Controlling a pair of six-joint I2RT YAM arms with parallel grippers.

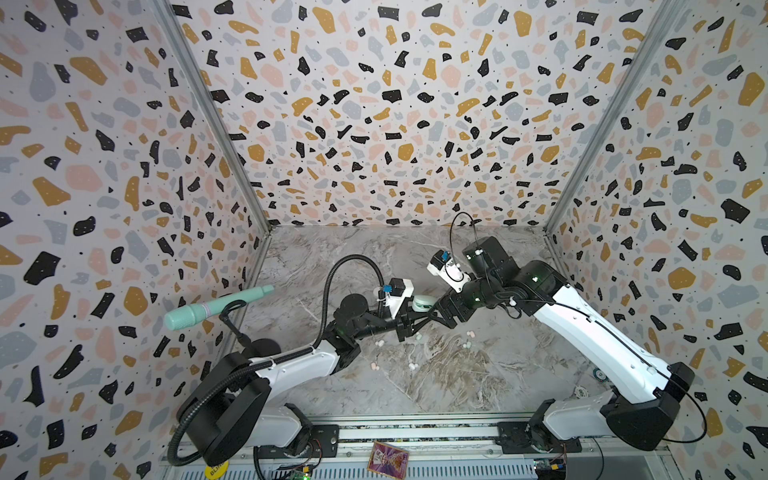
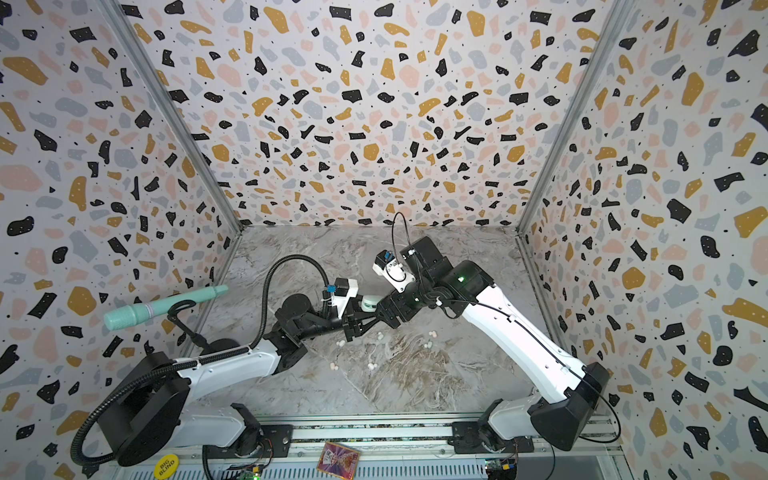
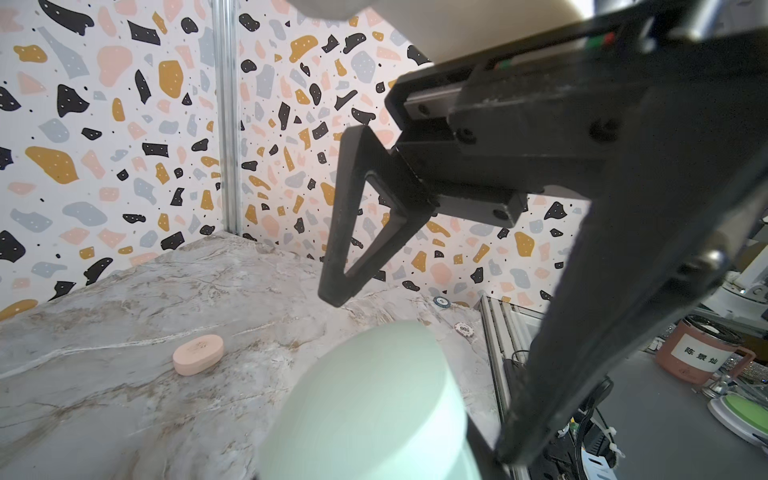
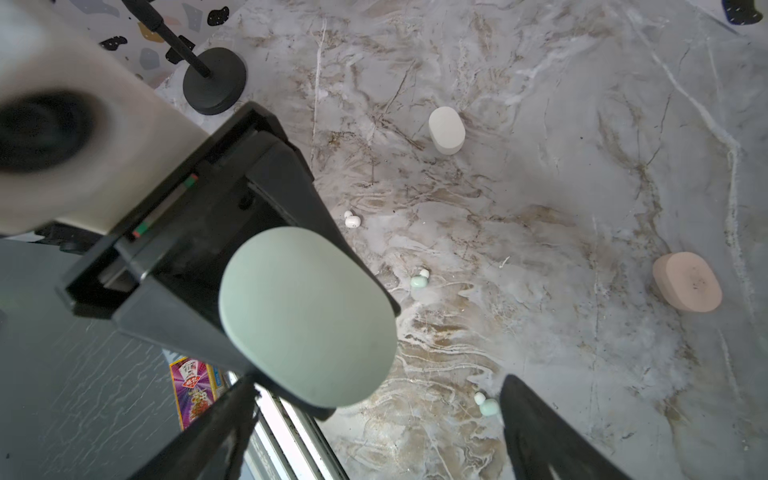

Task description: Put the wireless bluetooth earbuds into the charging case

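Left pincer clamped on the pale mint, pebble-shaped plastic charging case; right pincer spread wide beside it, gripping nothing.
Black fingers of the left pincer press the case from two sides, holding it above the grey marble-patterned tabletop. Tiny rounded plastic earbuds lie loose on the tabletop: a white earbud, a mint earbud and a second mint earbud. A white oval case and a pale pink oval case rest farther off.
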